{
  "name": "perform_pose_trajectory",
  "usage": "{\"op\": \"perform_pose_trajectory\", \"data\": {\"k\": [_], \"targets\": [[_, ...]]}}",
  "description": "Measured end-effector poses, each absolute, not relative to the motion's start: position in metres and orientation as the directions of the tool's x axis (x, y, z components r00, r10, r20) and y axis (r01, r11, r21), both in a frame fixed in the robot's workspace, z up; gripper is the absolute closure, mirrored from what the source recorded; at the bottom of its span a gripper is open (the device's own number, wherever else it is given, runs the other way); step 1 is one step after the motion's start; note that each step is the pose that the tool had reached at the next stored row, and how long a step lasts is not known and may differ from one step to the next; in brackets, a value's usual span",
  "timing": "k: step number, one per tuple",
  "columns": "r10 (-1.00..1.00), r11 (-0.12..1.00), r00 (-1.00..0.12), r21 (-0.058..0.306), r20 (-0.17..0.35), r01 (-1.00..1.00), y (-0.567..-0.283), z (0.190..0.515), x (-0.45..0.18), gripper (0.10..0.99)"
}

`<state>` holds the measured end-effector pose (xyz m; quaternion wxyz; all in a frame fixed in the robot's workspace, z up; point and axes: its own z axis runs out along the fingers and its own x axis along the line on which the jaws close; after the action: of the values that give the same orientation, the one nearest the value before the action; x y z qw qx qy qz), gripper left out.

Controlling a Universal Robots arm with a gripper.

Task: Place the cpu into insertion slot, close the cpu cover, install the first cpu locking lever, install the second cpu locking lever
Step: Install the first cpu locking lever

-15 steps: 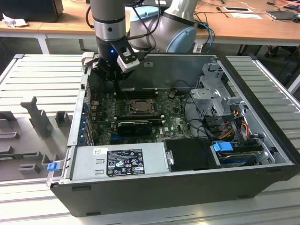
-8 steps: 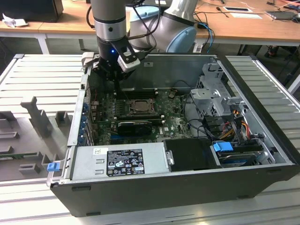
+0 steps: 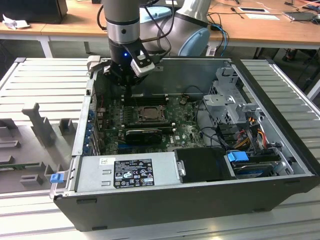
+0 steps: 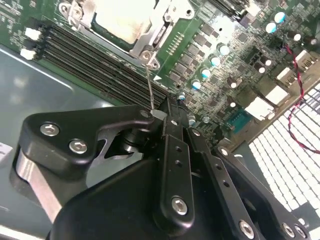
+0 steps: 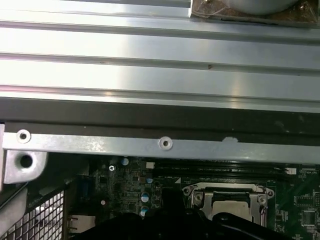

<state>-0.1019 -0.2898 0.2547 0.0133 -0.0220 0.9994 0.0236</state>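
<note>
Second wrist view: one gripper (image 4: 167, 114) near one cpu (image 4: 120, 17), one cpu cover (image 4: 161, 32).

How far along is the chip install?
Done: the chip sits under the closed cover. In hand: the claw is at the tip of a raised locking lever. Left: that lever is standing up, not latched down yet.

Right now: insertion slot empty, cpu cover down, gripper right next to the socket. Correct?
Wrong on one point: it isn't empty. In the second wrist view the cpu sits under the cpu cover, its pale face showing through the window. Cover down and the gripper close beside it both hold.
</note>
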Motion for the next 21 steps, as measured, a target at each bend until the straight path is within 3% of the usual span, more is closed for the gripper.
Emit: {"op": "perform_pose_trajectory", "data": {"k": [21], "targets": [[-0.043,0.998,-0.999,0.047,-0.027,-0.045,-0.29,0.254,-0.053,0.98]]}}
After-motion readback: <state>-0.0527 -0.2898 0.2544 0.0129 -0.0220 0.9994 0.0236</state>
